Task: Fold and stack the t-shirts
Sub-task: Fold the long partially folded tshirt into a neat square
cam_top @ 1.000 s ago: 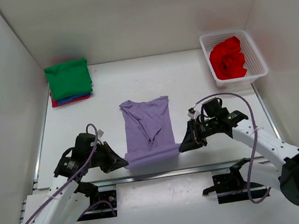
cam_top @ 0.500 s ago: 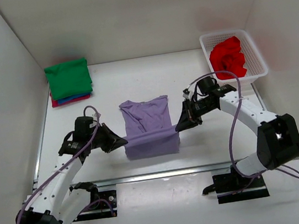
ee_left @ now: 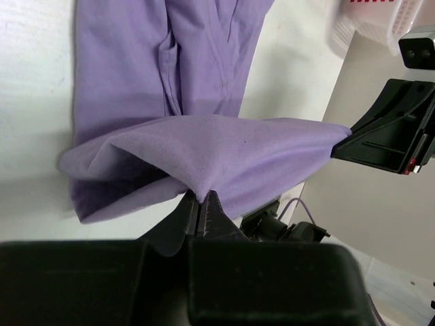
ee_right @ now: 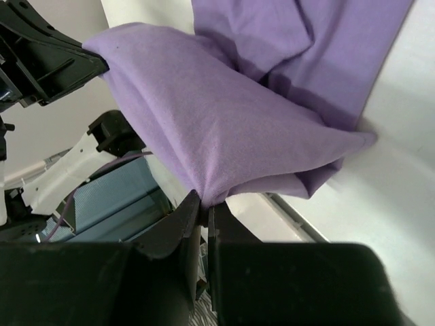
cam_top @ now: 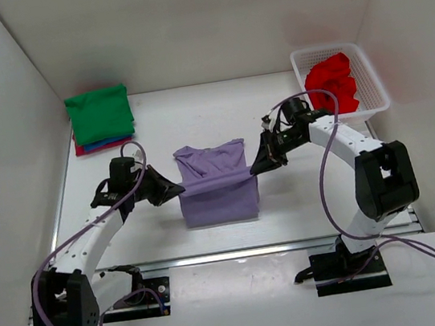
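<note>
Lavender tee (cam_top: 219,201): centre frame, hem lifted
Left gripper (cam_top: 178,189): pinched tight on hem corner
Right gripper (cam_top: 255,169): pinched tight on other corner

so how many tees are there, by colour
lavender tee: 1
green tee: 1
blue tee: 1, only an edge shows under the green
magenta tee: 1, only an edge shows at the bottom of that pile
red tee: 1
total: 5
</note>
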Controlling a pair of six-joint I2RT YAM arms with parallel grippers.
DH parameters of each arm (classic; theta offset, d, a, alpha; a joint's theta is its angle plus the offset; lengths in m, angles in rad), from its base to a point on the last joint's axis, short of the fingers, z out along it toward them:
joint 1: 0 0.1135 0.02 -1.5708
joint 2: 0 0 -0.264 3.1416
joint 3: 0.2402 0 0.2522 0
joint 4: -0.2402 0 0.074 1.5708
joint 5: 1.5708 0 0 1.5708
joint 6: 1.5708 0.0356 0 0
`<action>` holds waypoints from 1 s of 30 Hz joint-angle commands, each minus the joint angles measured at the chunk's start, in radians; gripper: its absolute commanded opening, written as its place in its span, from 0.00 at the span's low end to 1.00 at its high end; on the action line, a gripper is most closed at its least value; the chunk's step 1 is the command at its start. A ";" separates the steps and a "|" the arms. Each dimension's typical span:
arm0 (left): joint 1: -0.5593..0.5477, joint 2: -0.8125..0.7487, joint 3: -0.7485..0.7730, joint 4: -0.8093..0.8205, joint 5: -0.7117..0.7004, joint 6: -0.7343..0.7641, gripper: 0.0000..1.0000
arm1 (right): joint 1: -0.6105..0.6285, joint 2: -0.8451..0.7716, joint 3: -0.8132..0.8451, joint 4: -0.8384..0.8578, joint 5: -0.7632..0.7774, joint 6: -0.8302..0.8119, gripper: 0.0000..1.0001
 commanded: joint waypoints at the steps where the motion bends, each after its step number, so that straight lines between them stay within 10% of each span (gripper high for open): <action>1: 0.029 0.033 0.041 0.086 0.005 0.013 0.03 | -0.022 0.026 0.057 0.034 0.007 -0.011 0.00; 30: 0.083 0.351 0.083 0.411 0.003 -0.039 0.18 | -0.062 0.365 0.349 0.112 0.006 -0.012 0.00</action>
